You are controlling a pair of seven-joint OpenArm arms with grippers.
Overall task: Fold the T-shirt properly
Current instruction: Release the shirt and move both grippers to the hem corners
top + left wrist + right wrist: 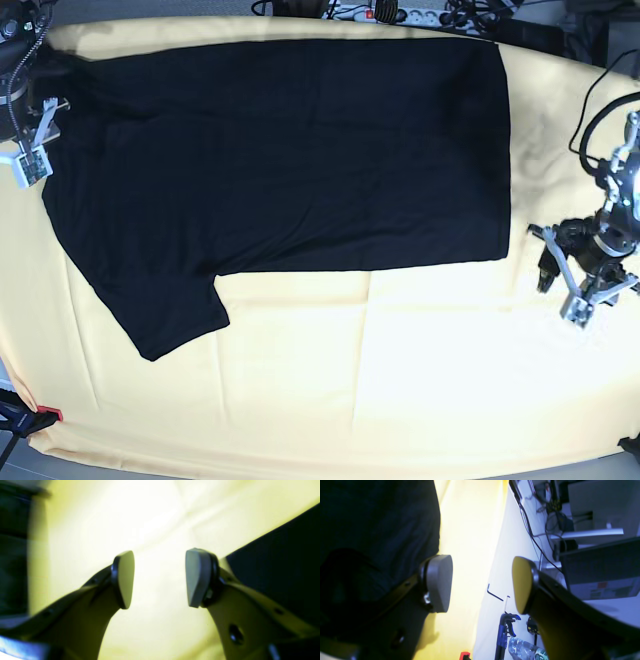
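Left gripper (558, 283) gapes over the yellow tablecloth (400, 380), holding nothing. We see the right gripper (35, 150) also spread wide at the black T-shirt (290, 160) edge, which lies flat.

A large black short-sleeved cotton T-shirt (280, 160) is spread flat, plain side up, across the far half, one sleeve angled near-left.
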